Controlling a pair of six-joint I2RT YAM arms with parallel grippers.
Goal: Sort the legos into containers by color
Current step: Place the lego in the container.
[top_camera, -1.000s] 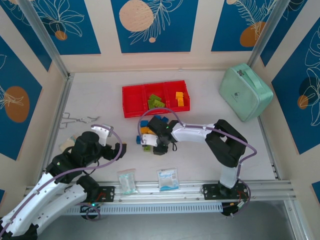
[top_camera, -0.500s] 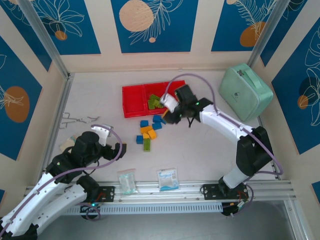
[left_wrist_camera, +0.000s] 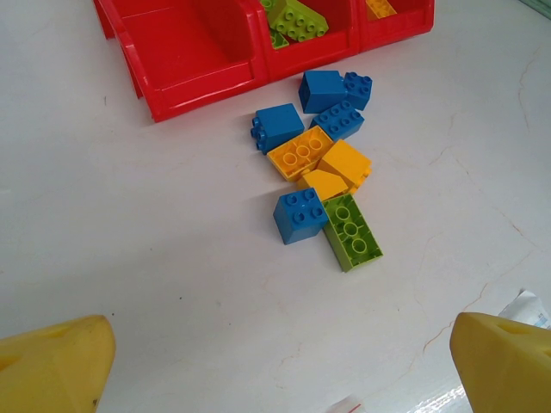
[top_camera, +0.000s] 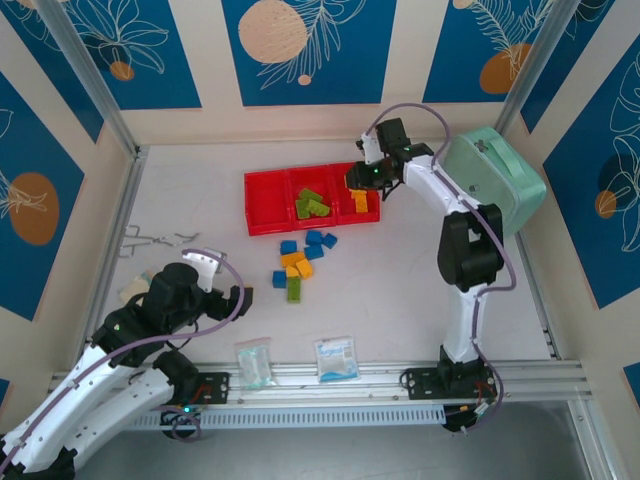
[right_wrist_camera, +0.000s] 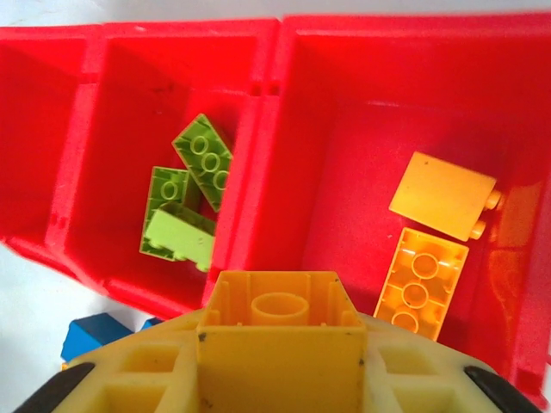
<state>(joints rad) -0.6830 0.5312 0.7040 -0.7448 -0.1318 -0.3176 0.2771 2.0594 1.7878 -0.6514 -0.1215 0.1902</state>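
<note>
Tray of three joined red bins, partly filled. The bin farthest left of the right gripper is bare, the middle bin holds three green bricks, and the right bin holds two orange-yellow bricks. Judged about a third done, with no blue sorted yet. Loose pile sits on the table ahead of the left gripper, in line with the gap between its two fingers and well clear of both tips. It has five blue, three orange-yellow and one green, bunched and touching, just short of the tray's near wall. Left fingers are spread wide with nothing between them. Right fingers are closed in a pinch on one orange-yellow brick, hollow underside toward the wrist, hanging over the right bin. The two sorted orange-yellow bricks lie beyond the fingertips to their right, the greens beyond to their left. Judgement: release into the right bin comes next. Nine then remain in the pile, blues for the bare bin.
</note>
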